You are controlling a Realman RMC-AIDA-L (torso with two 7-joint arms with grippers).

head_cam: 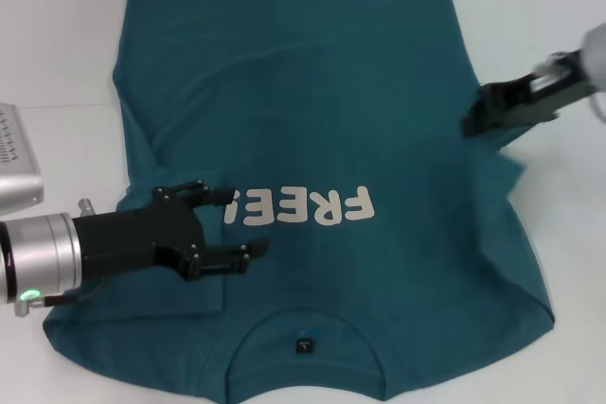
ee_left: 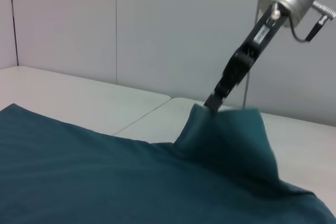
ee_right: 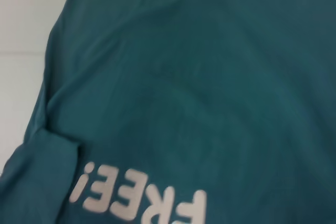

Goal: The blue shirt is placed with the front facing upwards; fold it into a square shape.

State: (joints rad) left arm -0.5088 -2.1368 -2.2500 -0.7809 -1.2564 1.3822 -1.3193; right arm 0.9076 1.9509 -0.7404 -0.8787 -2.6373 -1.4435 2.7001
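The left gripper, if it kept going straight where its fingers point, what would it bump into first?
Probably the far side of the blue shirt: the left gripper points across the chest, fingers open, though its height above the cloth is unclear.

The blue shirt [head_cam: 312, 111] is dark teal with white "FREE!" lettering [head_cam: 303, 207] and a small dark neck label [head_cam: 303, 344].

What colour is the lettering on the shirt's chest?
White, on the dark teal-blue shirt; the "FREE!" lettering shows best in the head view.
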